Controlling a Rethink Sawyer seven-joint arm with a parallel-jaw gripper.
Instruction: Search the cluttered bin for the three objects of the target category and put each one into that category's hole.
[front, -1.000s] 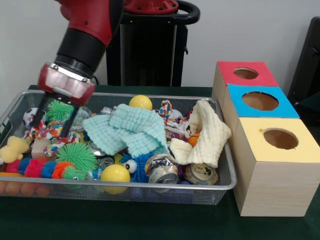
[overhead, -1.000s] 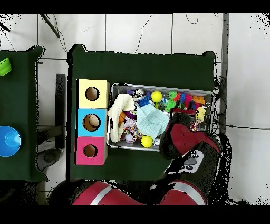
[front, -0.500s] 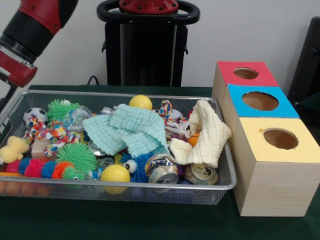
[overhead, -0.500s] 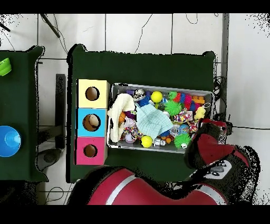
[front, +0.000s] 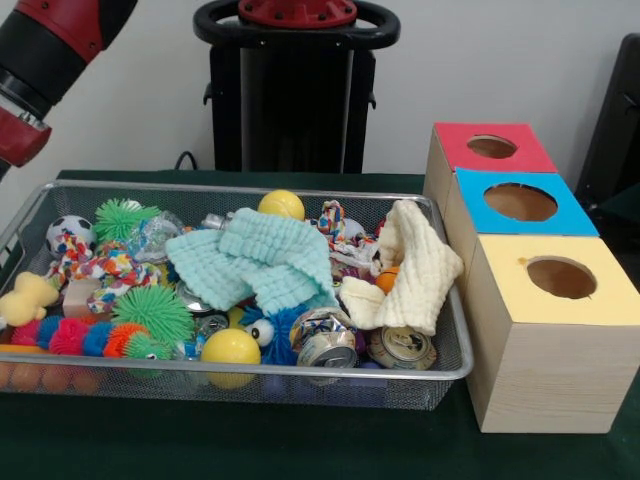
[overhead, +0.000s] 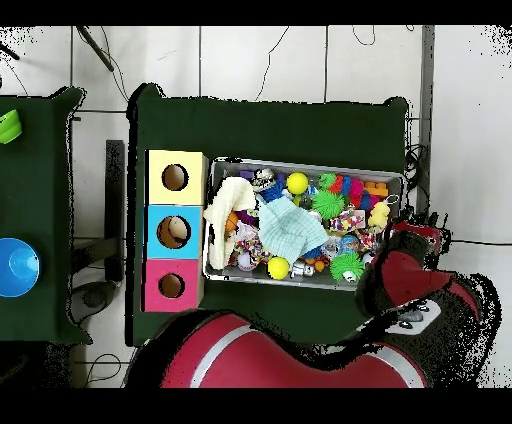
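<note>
Wire mesh bin is seen lower left of the front view, packed with clutter. Yellow toy is lying at its left end. Hole in the red-topped box is seen at upper right, empty.

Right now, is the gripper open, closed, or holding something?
Gripper: cannot be told; only its red end shows, off the bin's end, fingers hidden.
</note>
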